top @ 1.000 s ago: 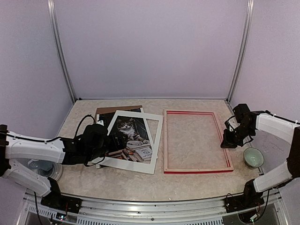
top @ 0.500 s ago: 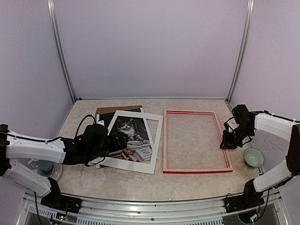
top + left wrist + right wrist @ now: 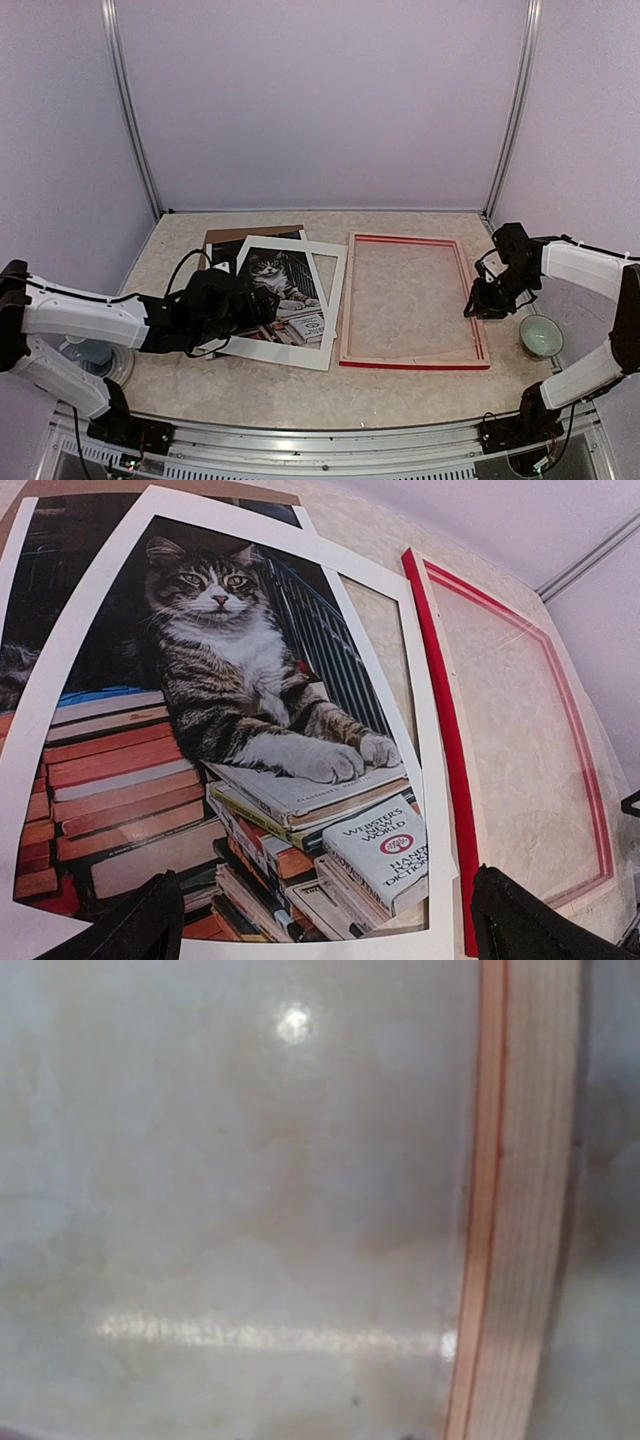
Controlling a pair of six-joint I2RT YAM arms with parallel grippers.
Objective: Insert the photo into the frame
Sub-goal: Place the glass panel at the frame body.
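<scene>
Top view: the photo (image 3: 285, 290) lies flat under a white mat (image 3: 335, 300), left of the frame (image 3: 415, 364). Its left part is hidden by my left gripper (image 3: 262, 305), and a brown backing board (image 3: 235, 235) peeks out behind. Only tabletop shows inside the frame. My right gripper (image 3: 478, 305) sits at the frame's right bar, too small to read, near a pale-green bowl (image 3: 541, 335).

Left wrist: my left gripper (image 3: 330, 930) is spread wide, holding nothing, above the photo (image 3: 220, 660). The mat (image 3: 422, 780) leaves its right edge showing, with the frame (image 3: 440, 700) alongside.

Right wrist: blurred. The frame's (image 3: 520, 1210) pale bar is cut off and my fingers are out of shot, so I cannot tell their state.
</scene>
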